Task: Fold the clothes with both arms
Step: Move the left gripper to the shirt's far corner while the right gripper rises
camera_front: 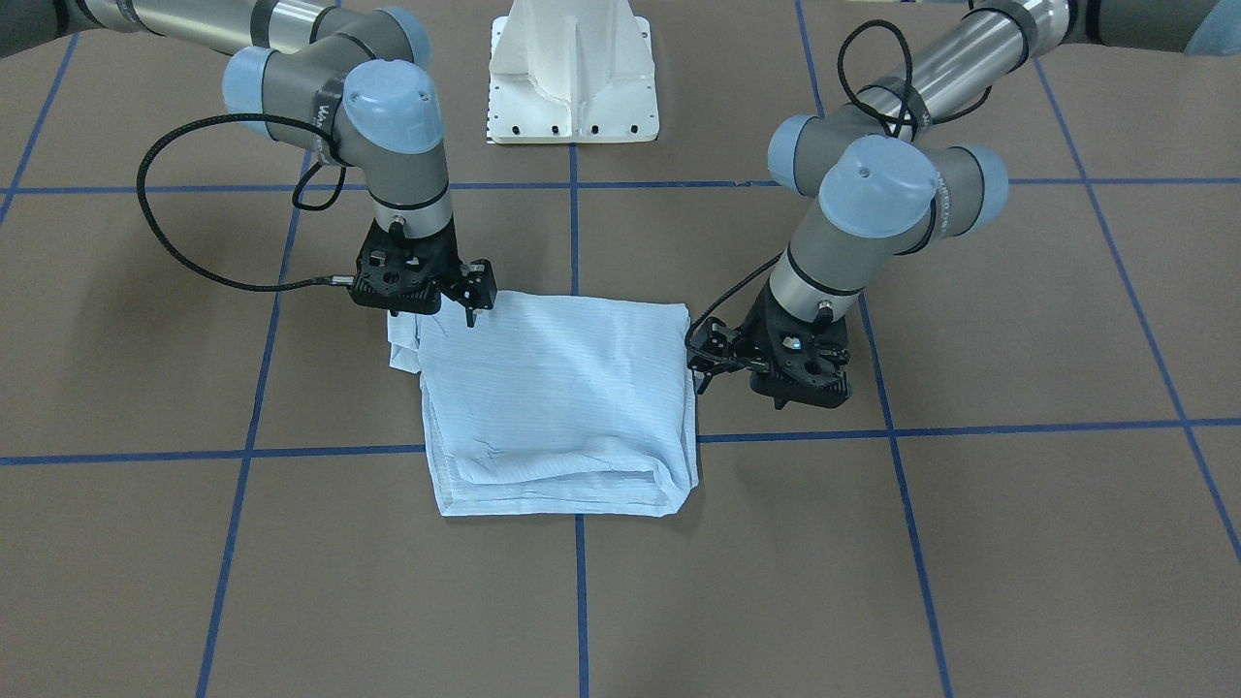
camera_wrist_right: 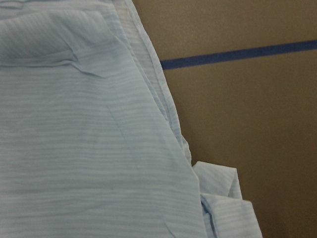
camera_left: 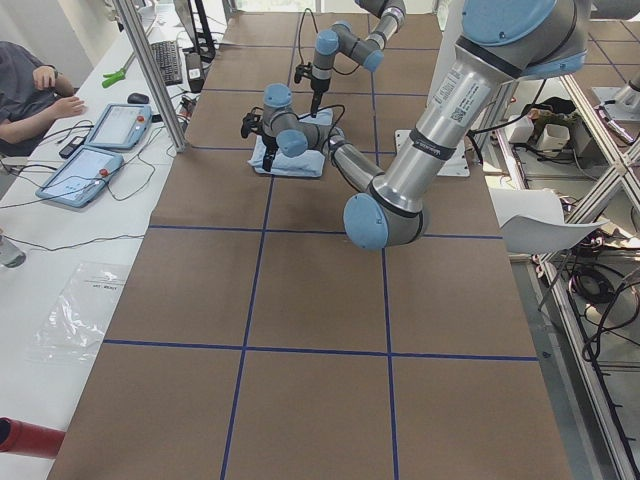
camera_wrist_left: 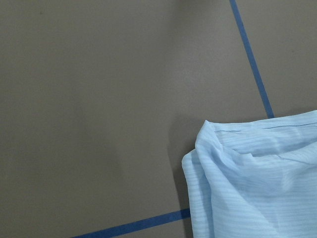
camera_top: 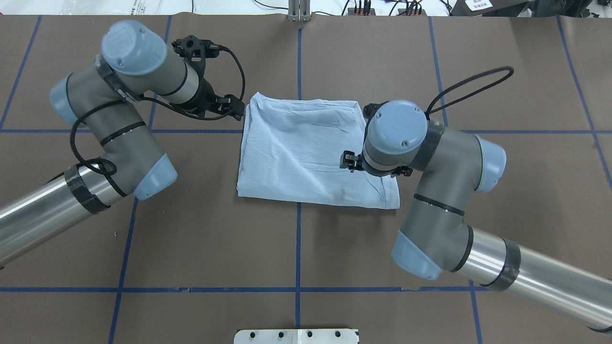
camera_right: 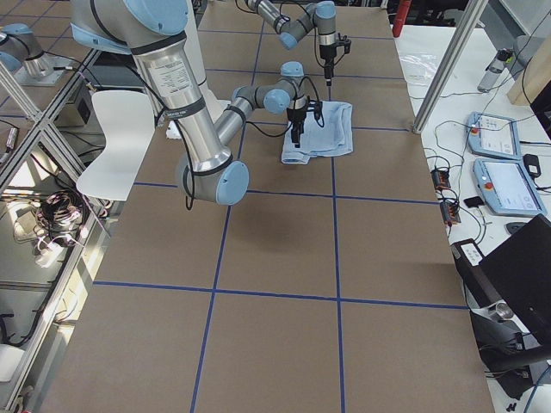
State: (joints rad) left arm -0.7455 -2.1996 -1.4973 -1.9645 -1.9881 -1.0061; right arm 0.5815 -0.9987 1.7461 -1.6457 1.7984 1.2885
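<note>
1. Overhead exterior shows the shirt [camera_top: 306, 157] lying mid-worktop [camera_top: 191, 229] as a compact, roughly rectangular packet. No sleeve or collar is spread out, so I judge the main folds done
2. At the far edge the front-facing view shows stacked layers, with the lowest one poking out a little. At the near-right corner a small loose flap [camera_front: 401, 341] sticks out past the packet, and the right wrist view shows it too
3. The left end effector [camera_front: 700, 361] sits just beside the shirt's left edge and seems to hold no cloth. Its wrist view shows only a shirt corner and worktop, with no fingers, but it is open
4. The right end effector [camera_front: 472, 308] hangs over the near-right corner, close to the flap. It is open too, and no cloth looks lifted
5. Judgement: the task is close to finished. What seems left is tucking in the flap and squaring the far edge, perhaps with one more fold if a smaller packet is wanted
</note>
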